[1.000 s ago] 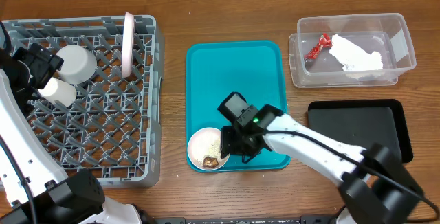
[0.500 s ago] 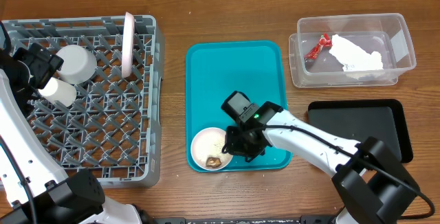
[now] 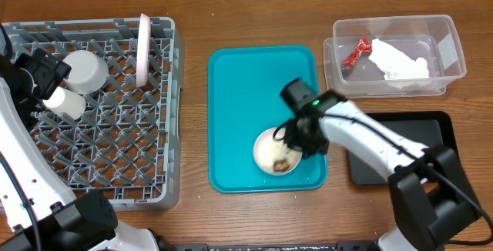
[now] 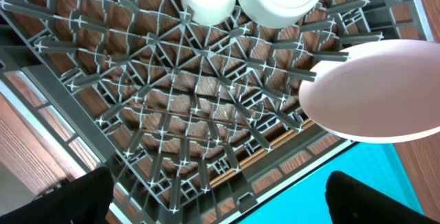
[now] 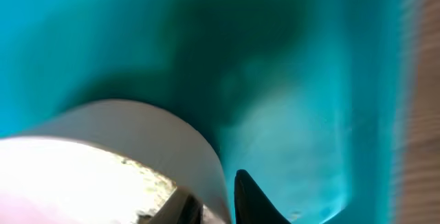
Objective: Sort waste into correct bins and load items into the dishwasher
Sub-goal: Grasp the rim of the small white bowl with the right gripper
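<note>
1. On the teal tray (image 3: 262, 74), front right, the right gripper (image 3: 299, 137) has its jaws clenched on the bowl (image 3: 263, 142) rim, rice (image 5: 134, 168) and scrap (image 3: 283, 162) inside.
2. Keep it level, I'd say; tip only over the black tray (image 3: 400, 139).
3. Lifted or sliding? Can't tell; the wrist view is blurred.
4. Farther back, the tub (image 3: 454, 51) holds wrapper (image 3: 355, 53) and napkin (image 3: 400, 62).
5. Over the rack (image 3: 123, 143), plate (image 3: 144, 51) standing in it, the left gripper (image 4: 223, 193) hangs with jaws released, empty.

A teal rectangular serving tray (image 3: 246, 89) with rounded corners lies flat at the middle of the brown wood-grain desk (image 3: 194, 20), short edges front and back.
</note>
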### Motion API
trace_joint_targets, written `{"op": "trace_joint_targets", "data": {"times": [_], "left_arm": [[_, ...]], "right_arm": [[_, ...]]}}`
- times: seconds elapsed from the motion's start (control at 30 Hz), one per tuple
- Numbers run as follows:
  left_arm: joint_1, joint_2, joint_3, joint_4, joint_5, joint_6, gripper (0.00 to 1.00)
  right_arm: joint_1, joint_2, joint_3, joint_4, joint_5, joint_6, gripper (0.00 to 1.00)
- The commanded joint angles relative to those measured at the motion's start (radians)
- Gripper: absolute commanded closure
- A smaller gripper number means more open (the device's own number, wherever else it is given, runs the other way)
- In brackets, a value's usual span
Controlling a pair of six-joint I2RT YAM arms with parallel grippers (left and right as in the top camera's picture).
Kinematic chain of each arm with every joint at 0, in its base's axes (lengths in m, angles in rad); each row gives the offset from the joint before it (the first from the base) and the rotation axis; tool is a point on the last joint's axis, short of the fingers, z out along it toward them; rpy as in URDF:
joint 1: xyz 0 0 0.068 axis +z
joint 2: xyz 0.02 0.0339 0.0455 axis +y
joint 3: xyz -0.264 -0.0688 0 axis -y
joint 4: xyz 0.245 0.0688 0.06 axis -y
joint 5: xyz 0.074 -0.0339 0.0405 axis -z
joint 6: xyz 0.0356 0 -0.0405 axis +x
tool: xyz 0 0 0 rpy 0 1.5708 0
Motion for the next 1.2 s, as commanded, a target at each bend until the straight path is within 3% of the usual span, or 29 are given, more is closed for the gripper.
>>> {"op": "trace_joint_targets", "data": {"times": [0.0, 0.3, 0.4, 0.5, 0.67, 0.83, 1.17], "left_arm": [[-0.001, 0.004, 0.008, -0.002, -0.010, -0.009, 0.00], [-0.001, 0.004, 0.008, -0.002, -0.010, -0.009, 0.00], [-0.001, 0.004, 0.008, -0.002, -0.010, -0.009, 0.00], [-0.001, 0.004, 0.008, -0.002, -0.010, -0.009, 0.00], [-0.001, 0.004, 0.008, -0.002, -0.010, -0.009, 0.00], [-0.001, 0.004, 0.008, -0.002, -0.010, -0.009, 0.00], [-0.001, 0.004, 0.008, -0.002, -0.010, -0.009, 0.00]], "right_arm": [[-0.088, -0.008, 0.083, -0.016, 0.074, -0.122, 0.78], [-0.127, -0.008, 0.292, -0.184, 0.056, -0.232, 0.71], [-0.075, -0.008, 0.340, -0.211, -0.054, -0.281, 0.70], [0.041, 0.001, 0.339, -0.166, -0.045, -0.282, 0.66], [0.220, 0.061, 0.339, -0.106, 0.103, -0.166, 0.62], [0.276, 0.122, 0.339, -0.137, 0.236, -0.035, 0.62], [0.311, 0.197, 0.339, -0.096, 0.229, -0.038, 0.62]]}}
